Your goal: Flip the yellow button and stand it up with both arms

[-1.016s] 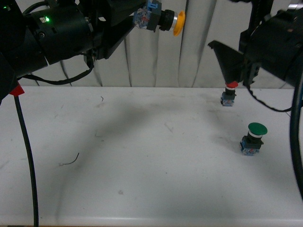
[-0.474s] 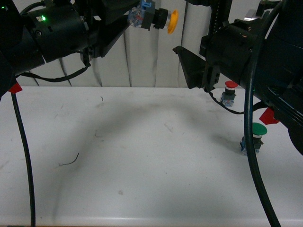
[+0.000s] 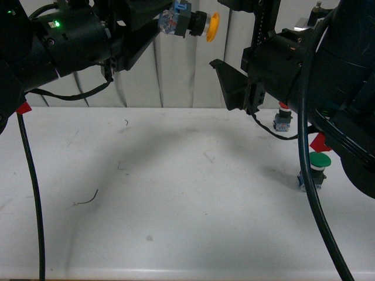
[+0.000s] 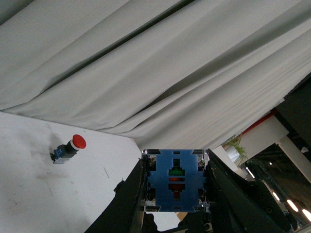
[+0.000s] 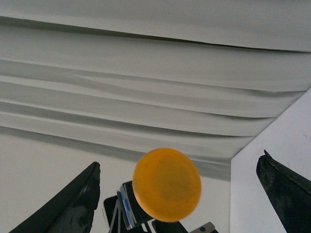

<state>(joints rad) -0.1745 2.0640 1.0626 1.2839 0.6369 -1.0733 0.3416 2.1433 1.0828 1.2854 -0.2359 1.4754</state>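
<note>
Handover stage, mid-air.

- Yellow button (image 3: 193, 23): held high above the worktop (image 3: 176, 193), lying sideways, with the yellow cap facing the right arm.
- Left end effector (image 4: 175, 187): clenched on the button's blue contact block, one finger on each side of it.
- Right end effector (image 5: 180, 162): released, fingers spread wide. In its wrist view the cap sits between them, touching neither.

Risks from here (judgement):
1. Drop. If the left grip lets go before the right fingers are firm, the button falls a long way to the worktop and may bounce or roll off.
2. Slip. The cap is round and smooth. A pinch on its rim alone could squirt the button out or let it twist, so it is safer to take the black collar behind the cap.
3. Collision. The left fingers cover only the blue contact block, leaving the rest free, but the two end effectors could knock together and jar the button loose.
4. Side disturbance. The right arm hangs over the red-capped button (image 3: 283, 122) and its cable (image 3: 310, 193) crosses in front of the green-capped button (image 3: 320, 160). A low sweep could tip either one.
</note>
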